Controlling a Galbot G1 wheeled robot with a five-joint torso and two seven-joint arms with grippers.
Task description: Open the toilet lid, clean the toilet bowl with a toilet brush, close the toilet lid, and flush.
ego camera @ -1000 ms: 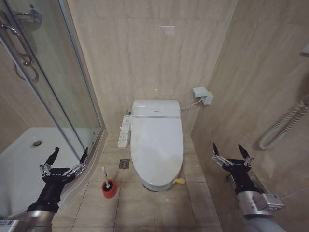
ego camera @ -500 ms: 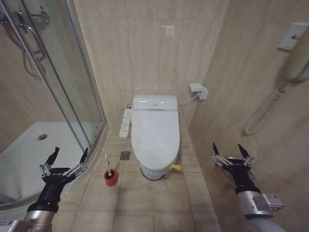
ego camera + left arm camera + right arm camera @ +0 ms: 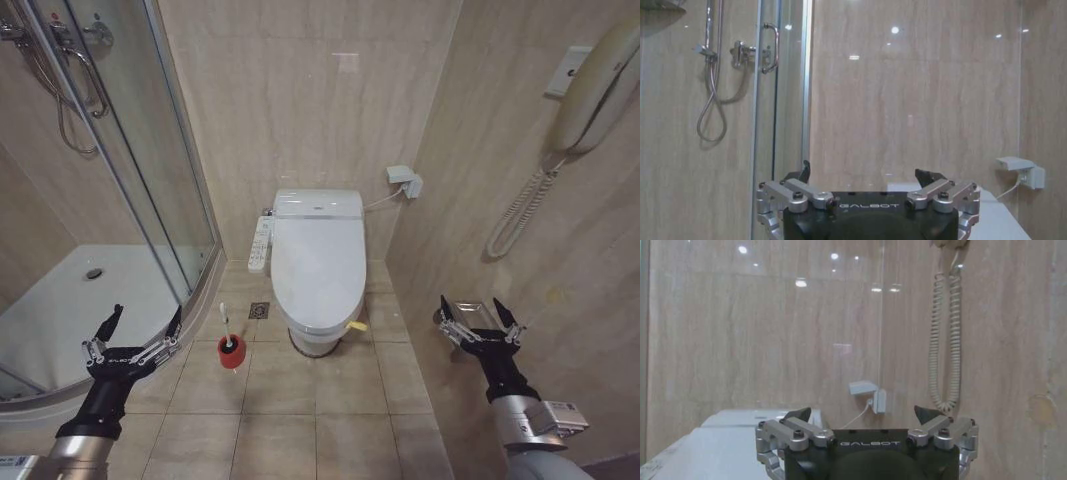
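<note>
Toilet lid (image 3: 317,268), one, lies shut over the toilet bowl (image 3: 316,340) against the back wall; one toilet brush (image 3: 224,322) stands in its red holder (image 3: 231,352) on the floor tiles just left of the bowl. Brush bristles are hidden inside the holder. Two end effectors, left (image 3: 135,323) and right (image 3: 479,311), hang with fingers spread apart, well short of the toilet, bare floor between.

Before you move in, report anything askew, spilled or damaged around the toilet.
Nothing stands out. The toilet lid lies shut and level on the toilet bowl. The toilet brush stands upright in its red holder on the floor beside it. No spill shows on the tiles. The left gripper and right gripper hang open, apart from everything.
</note>
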